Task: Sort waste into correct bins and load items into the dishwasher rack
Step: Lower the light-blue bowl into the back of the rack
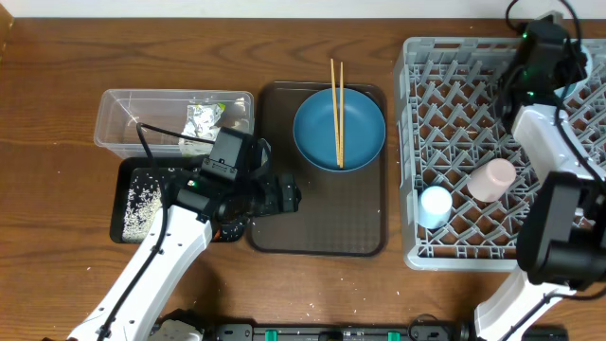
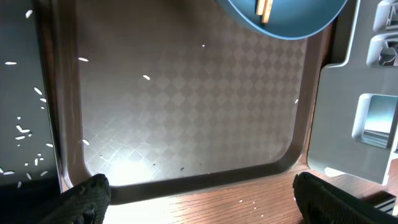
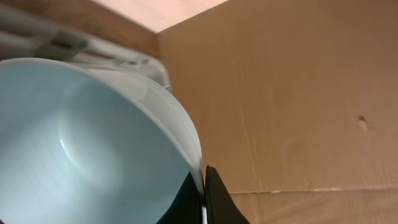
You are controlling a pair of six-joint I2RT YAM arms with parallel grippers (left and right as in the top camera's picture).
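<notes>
The blue plate (image 1: 355,133) sits on the brown serving tray (image 1: 317,227) with two chopsticks (image 1: 336,104) across it. My left gripper (image 1: 284,197) hangs open and empty over the tray's left part; in the left wrist view (image 2: 202,208) its fingers straddle the tray's near rim (image 2: 205,177). My right gripper (image 1: 547,57) is above the far right corner of the grey dishwasher rack (image 1: 445,114), shut on the rim of the white-blue bowl (image 3: 93,137), with its fingertips (image 3: 204,193) pinching the wall. A pink cup (image 1: 490,180) and a light blue cup (image 1: 436,204) lie in the rack. The carrot is out of view.
The clear tub (image 1: 123,118) holds tissue and a green-yellow wrapper (image 1: 202,118). The black tray (image 1: 133,180) in front of it holds rice grains (image 1: 140,204). A few grains lie on the serving tray (image 2: 146,77) and the table. A cardboard wall (image 3: 298,93) stands beside the bowl.
</notes>
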